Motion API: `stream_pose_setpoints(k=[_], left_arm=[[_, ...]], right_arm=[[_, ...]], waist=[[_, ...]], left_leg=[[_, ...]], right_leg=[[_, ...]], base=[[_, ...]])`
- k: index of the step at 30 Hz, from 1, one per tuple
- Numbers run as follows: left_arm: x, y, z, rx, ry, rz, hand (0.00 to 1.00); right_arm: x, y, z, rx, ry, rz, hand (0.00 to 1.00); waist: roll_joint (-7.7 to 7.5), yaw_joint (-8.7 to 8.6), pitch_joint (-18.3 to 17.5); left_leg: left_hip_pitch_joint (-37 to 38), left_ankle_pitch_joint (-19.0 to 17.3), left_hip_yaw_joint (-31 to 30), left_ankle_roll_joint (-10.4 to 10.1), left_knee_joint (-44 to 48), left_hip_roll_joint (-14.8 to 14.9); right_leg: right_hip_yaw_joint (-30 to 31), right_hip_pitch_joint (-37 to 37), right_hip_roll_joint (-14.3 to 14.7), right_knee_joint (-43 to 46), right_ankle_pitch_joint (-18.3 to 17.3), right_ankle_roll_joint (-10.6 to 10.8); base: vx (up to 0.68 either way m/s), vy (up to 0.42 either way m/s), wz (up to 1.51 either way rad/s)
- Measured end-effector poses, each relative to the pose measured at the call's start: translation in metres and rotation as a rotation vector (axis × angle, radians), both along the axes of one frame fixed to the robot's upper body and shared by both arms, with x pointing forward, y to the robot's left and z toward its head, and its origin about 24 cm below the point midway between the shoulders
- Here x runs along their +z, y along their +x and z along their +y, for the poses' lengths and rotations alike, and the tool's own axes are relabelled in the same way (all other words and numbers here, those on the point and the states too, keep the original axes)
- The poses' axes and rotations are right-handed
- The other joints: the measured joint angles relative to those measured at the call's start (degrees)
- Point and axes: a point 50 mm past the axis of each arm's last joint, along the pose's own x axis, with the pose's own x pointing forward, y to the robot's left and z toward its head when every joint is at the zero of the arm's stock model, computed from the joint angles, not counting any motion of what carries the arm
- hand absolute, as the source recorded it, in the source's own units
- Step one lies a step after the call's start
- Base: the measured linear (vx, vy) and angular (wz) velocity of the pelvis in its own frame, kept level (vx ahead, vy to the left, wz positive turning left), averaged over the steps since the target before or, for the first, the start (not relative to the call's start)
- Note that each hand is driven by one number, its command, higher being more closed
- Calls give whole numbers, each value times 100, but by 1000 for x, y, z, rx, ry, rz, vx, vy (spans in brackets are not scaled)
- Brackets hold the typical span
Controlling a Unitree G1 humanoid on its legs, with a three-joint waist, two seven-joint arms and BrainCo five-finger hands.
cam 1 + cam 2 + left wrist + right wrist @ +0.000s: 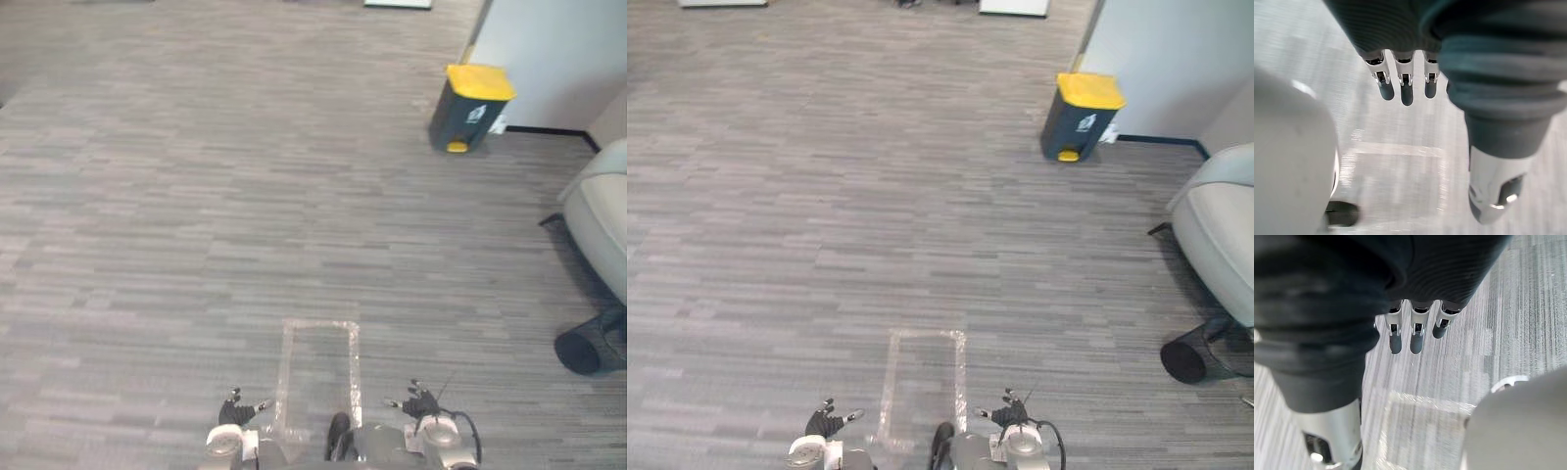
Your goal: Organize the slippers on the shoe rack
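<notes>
Left eye view: grey carpet floor (245,196) throughout; at 6 o'clock a taped rectangle (319,324), flanked at 7 by the left hand (235,411) and at 5 by the right hand (421,402), both well above the carpet, just outside its long edges. At 1 o'clock a dark bin with a yellow lid (468,110) beside a pale wall (549,59); at 3 a pale armchair (602,211), at 4 a dark round tub (580,351) just beside it. Right eye view: same layout. Left wrist view: fingers (1406,93) straight and relaxed, thumb (1496,191) apart, grasping nothing, taped rectangle beyond. Right wrist view: fingers (1417,340) likewise released, empty, over the carpet and the taped rectangle
</notes>
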Motion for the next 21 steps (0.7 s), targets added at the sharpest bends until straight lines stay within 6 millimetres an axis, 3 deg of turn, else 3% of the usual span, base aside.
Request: stream_pose_setpoints(k=[2, 4, 5, 6, 7, 9, 11, 12, 14, 16, 18, 21], left_arm=[[0, -1, 2, 1, 7, 2, 0], [-1, -3, 3, 1, 9, 6, 0], [-1, -3, 2, 0, 7, 5, 0], [-2, -4, 1, 3, 2, 10, 0], [-3, -7, -1, 5, -3, 19, 0], [-4, -9, 6, 4, 17, 29, 0], [-4, -12, 12, 11, 28, 38, 0], [-4, -13, 12, 12, 28, 39, 0], [-6, -16, 12, 5, 27, 56, 0], [-7, -18, 12, -9, 30, 71, 0], [-9, -17, 11, -32, 33, 84, 0], [-9, -16, 7, -64, 31, 93, 0]], right_arm=[[-1, -1, 2, -11, 12, 7, 0], [-1, 1, 5, -30, 28, 1, 0], [-1, 1, 5, -31, 30, -2, 0], [-1, 1, 4, -30, 26, -3, 0], [0, 1, 1, -29, 19, -4, 0], [-2, -2, 6, -31, 31, 2, 0], [-5, -9, 11, -31, 47, 19, 0], [-5, -9, 12, -28, 49, 22, 0], [-5, -7, 13, -14, 50, 20, 0], [-4, -5, 12, -1, 47, 19, 0], [-4, -2, 12, 31, 28, 21, 0], [-2, 3, 9, 36, 17, 11, 0]], waist=[[-28, 106, 0], [-41, 119, 7], [-40, 116, 9], [45, 122, -25], [97, 127, -51], [-91, 94, -126], [-248, 173, -197], [-266, 203, -208], [-269, 208, -217], [-265, 128, -218], [-242, 58, -206], [-193, 26, -170]], left_leg=[[-173, -226, -169, 118, -1029, -142], [-287, -239, -892, 93, -2353, -500], [-307, -105, -1638, 80, -3151, -757], [-281, 230, -2050, -64, -3564, -853], [-164, 656, -2106, -109, -3660, -896], [65, 561, -1699, 105, -3715, -1094], [306, 408, -1173, 264, -3806, -1145], [374, 392, -995, 295, -3886, -1145], [833, 469, -304, 451, -4238, -1176], [1054, 481, 33, 469, -4394, -1194], [1296, 481, 348, 470, -4528, -1158], [1532, 482, 574, 462, -4766, -1086]], right_leg=[[511, 199, -6, -117, 57, 89], [984, 244, -97, -160, 65, 233], [1331, 240, -182, -148, 23, 410], [1573, 175, -185, -80, -41, 558], [1804, 140, -171, 31, -147, 712], [1925, 192, -460, 64, -220, 866], [1929, 117, -677, 224, -264, 949], [1813, 32, -747, 386, -279, 969], [763, -393, -1100, 1149, -355, 1046], [-177, -540, -1372, 1451, -412, 938], [-1164, -530, -1466, 1376, -423, 792], [-1390, -609, -1406, 1513, -361, 715]], base=[[341, 248, -136], [284, 336, -143], [164, 279, -133], [180, 345, -145], [186, 356, -125], [188, 334, -96], [169, 265, -101], [127, 232, -130], [164, 242, -140], [161, 123, -95], [211, 33, -102], [194, -14, -86]])
